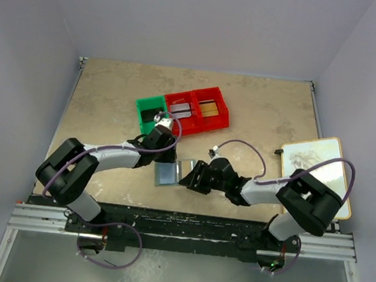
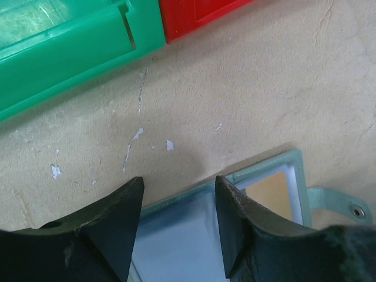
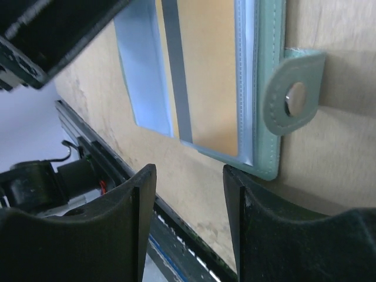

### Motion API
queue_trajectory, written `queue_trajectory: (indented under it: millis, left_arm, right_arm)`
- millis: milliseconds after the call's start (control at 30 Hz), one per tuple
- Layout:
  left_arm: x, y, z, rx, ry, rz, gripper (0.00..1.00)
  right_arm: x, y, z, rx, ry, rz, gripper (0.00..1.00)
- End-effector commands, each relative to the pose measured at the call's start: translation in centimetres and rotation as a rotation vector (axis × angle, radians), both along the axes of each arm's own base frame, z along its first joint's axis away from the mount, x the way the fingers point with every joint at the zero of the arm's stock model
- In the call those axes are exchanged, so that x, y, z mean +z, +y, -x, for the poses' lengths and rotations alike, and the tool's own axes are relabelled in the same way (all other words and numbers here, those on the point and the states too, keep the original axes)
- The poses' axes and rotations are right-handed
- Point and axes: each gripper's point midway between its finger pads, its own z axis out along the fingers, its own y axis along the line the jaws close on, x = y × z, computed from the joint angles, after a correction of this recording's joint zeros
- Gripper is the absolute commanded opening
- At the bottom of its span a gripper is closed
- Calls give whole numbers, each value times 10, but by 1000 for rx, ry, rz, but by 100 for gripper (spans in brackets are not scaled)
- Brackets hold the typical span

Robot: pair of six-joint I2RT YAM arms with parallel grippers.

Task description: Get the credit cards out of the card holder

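Observation:
The light blue card holder (image 1: pixel 169 172) lies open on the tan table between the two arms. My left gripper (image 2: pixel 176 194) hovers open over its blue panel (image 2: pixel 188 235), with nothing between the fingers. A tan credit card (image 2: pixel 271 192) shows in the other panel's clear pocket, and the snap tab (image 2: pixel 352 210) sticks out to the right. My right gripper (image 3: pixel 188 182) is open just below the holder's corner (image 3: pixel 267 158). Its right fingertip (image 3: pixel 235 179) is close under that corner. The tan card with a grey stripe (image 3: pixel 208 70) sits in the pocket beside the snap tab (image 3: pixel 294 97).
A green bin (image 1: pixel 149 111) and two joined red bins (image 1: pixel 198 108) stand just behind the holder, with flat card-like pieces inside. A framed board (image 1: pixel 318 168) lies at the right edge. The metal rail (image 1: pixel 180 220) runs along the table's near edge.

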Motion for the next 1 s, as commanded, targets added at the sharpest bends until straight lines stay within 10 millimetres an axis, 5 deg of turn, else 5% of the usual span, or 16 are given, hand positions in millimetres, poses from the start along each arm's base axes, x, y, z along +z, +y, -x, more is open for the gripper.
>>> queue_trajectory:
  millis: [0,267,700,833,967]
  left_arm:
    - [-14,2,14,-1,40,43,49]
    - [-9,-23,70,-65,79,208,45]
    - [-11,-73,146,-114,81,350,43]
    - [-8,-76,148,-82,55,343,43]
    - [-1,-65,142,-38,4,295,43]
  right_arm:
    - [-3,3,-26,-49,-9,-30,53]
    - [1,-11,-69,-88,-90,81,54]
    - [1,-13,-101,42,-188,338,55]
    - [4,-15,-111,80,-239,398,56]
    - [25,-35,-131,33,-306,538,75]
